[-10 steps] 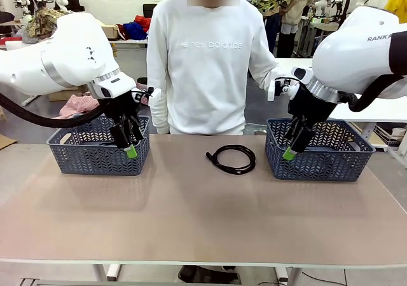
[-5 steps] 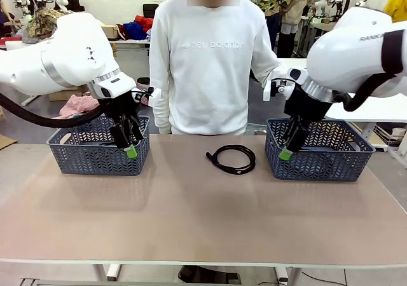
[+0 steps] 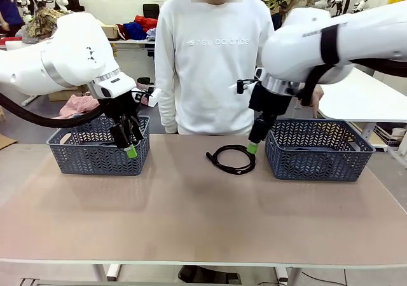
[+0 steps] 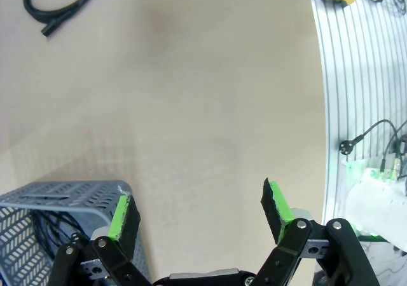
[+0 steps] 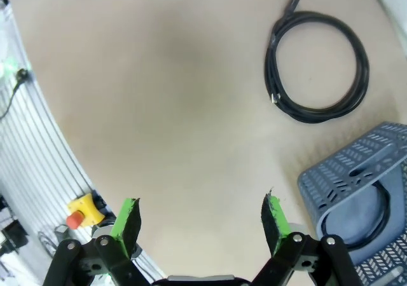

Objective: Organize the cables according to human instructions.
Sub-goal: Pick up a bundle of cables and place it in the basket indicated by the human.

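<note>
A coiled thin black rubber cable (image 3: 232, 158) lies flat on the matte beige table (image 3: 191, 216) between two blue-grey perforated plastic baskets (image 3: 98, 149), while both left gripper (image 3: 129, 147) and right gripper (image 3: 253, 145) hang wide open, empty.

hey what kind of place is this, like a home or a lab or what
Most likely a robotics lab or data-collection workspace: a worktable carries two mesh baskets and a coiled cable, a yellow emergency-stop button sits at the table's edge, and cluttered tables stand behind.

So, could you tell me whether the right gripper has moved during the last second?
Yes. The right gripper has swung toward picture left, from over the right basket to just beside the coiled cable.
</note>
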You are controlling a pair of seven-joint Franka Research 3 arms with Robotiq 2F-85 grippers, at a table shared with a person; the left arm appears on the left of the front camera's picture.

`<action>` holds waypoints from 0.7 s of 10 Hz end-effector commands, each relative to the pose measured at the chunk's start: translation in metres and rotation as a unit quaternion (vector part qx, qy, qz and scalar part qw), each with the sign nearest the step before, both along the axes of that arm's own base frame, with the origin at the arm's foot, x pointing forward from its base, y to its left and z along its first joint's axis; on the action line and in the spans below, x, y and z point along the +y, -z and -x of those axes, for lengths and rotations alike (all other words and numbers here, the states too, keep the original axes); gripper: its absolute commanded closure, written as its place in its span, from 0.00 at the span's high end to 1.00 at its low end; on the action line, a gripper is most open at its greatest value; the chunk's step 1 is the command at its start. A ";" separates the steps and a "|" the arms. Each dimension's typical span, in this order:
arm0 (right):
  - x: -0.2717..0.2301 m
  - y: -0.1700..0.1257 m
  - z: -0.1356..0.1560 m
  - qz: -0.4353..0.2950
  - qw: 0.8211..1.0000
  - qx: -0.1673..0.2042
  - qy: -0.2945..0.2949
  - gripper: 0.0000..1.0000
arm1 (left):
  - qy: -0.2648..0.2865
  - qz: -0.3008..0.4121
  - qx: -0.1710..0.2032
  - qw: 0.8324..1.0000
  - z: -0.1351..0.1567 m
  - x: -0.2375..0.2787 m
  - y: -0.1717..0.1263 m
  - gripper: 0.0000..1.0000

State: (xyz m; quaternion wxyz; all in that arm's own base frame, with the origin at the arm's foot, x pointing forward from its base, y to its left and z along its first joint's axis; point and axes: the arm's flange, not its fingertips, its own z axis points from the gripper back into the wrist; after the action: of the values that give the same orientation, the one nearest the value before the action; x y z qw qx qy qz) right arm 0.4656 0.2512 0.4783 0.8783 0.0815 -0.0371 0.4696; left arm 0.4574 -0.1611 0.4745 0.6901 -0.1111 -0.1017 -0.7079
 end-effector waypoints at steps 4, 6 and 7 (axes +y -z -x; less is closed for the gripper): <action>0.029 -0.002 -0.026 0.043 0.998 -0.010 0.034 1.00 | -0.003 0.001 -0.003 1.000 0.000 0.002 0.000 1.00; 0.028 0.006 -0.022 0.030 0.999 -0.006 0.022 1.00 | -0.003 0.001 -0.003 1.000 0.000 0.002 0.000 1.00; 0.028 0.006 -0.022 0.030 0.999 -0.006 0.022 1.00 | -0.003 0.001 -0.003 1.000 0.000 0.002 0.000 1.00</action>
State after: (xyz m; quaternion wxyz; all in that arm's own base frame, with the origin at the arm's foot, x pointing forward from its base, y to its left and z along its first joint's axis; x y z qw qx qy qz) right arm 0.4909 0.2807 0.4717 0.8910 0.0498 -0.0302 0.4503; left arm 0.4574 -0.1611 0.4745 0.6901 -0.1111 -0.1017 -0.7079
